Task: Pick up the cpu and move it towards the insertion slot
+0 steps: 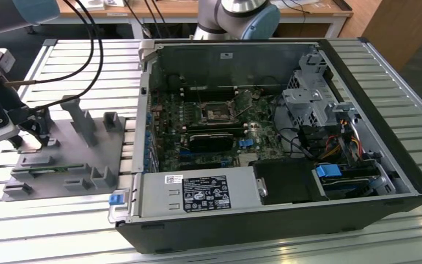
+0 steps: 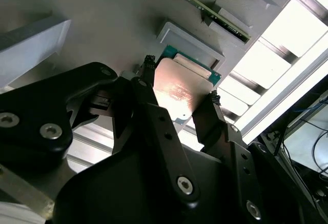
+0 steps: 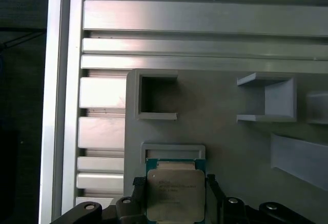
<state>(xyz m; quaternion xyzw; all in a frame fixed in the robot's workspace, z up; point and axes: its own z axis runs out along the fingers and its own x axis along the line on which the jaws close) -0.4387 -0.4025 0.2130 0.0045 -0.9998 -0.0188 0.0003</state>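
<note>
The cpu (image 2: 179, 88), a flat square chip with a silvery top and green edge, sits between the two black fingertips of my gripper (image 2: 181, 80), which is shut on it from two opposite sides. In the first wrist view the cpu (image 3: 175, 192) overlaps the rim of a small grey recess (image 3: 173, 149) on the fixture. In the exterior view my gripper (image 1: 31, 140) stands over the grey fixture (image 1: 64, 159) at the exterior view's left. The insertion slot (image 1: 217, 113), a square socket with a dark centre, lies far off inside the open computer case (image 1: 270, 137).
The grey fixture carries upright posts (image 1: 79, 118), open pockets (image 3: 156, 96) and a green memory stick (image 2: 205, 8). It rests on a slatted aluminium table (image 1: 86, 60). The case's wall (image 1: 143, 110) stands between fixture and motherboard. Cables (image 1: 86, 55) hang above the table.
</note>
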